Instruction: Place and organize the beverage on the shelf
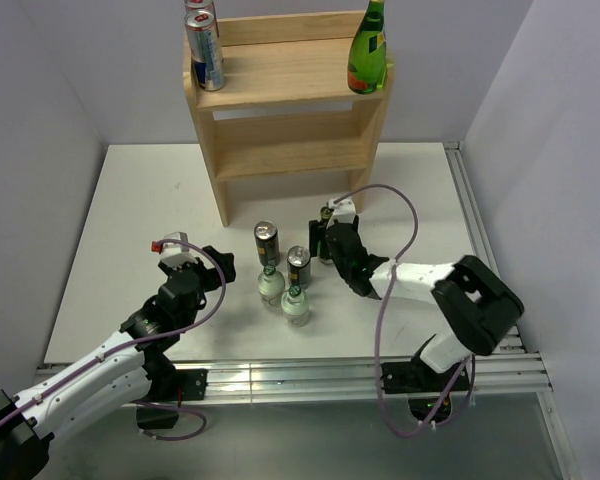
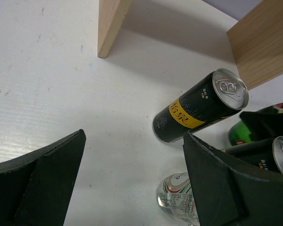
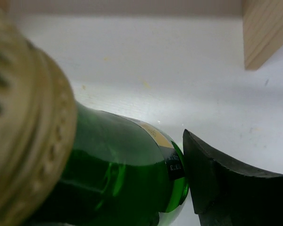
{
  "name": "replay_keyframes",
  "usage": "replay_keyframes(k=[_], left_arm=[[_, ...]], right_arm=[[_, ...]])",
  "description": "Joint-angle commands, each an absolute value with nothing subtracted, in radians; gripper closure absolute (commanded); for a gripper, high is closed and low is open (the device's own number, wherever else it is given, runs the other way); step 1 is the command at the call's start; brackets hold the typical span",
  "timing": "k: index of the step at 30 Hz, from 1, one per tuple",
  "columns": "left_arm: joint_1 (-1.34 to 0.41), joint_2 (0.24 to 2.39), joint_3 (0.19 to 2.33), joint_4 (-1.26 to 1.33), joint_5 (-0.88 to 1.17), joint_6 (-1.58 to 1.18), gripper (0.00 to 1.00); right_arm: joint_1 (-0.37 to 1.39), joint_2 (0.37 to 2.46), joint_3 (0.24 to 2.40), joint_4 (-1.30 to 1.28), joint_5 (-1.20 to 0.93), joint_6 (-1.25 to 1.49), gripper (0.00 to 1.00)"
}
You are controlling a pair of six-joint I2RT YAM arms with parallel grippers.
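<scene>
The white table (image 1: 130, 220) is a flat matte board. Seen from close, it shows small dark specks and a few faint marks. A slotted aluminium rail (image 1: 280, 375) runs along its near edge, and a second rail (image 1: 472, 215) runs along its right edge. Plain pale grey walls (image 1: 40, 90) stand at the left, behind and at the right. In front of the near rail lies a grey surface (image 1: 310, 450).

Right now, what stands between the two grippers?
In the top view, two black cans and two clear bottles stand between the open left gripper and the right gripper, which is around a green bottle.
</scene>
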State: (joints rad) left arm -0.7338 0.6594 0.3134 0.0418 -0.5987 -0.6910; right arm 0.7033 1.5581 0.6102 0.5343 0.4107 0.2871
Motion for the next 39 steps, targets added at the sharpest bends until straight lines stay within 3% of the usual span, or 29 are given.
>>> replay_keyframes(k=[1,10,22,34,39], left_arm=[[-0.736,0.663,0.307,0.081,-0.595,-0.669,0.09],[-0.736,0.661,0.308,0.08,-0.601,-0.67,0.09],[-0.738,0.661,0.307,0.078,-0.606,-0.673,0.09],[-0.736,0.643,0.299,0.077,-0.595,-0.673,0.08],[-0.736,0.644,0.299,0.078,-0.594,-0.672,0.08]], right_arm=[[0.727,1.35,0.79,0.433,0.495,0.235,1.0],[0.73,1.255,1.331,-0.042,0.436,0.19,1.0],[0.741,1.525,2.047,-0.325,0.361,0.109,1.0],[0.742,1.789,2.46,-0.364,0.39,0.031,1.0],[0.742,1.812,2.479,-0.298,0.416,0.011,1.0]])
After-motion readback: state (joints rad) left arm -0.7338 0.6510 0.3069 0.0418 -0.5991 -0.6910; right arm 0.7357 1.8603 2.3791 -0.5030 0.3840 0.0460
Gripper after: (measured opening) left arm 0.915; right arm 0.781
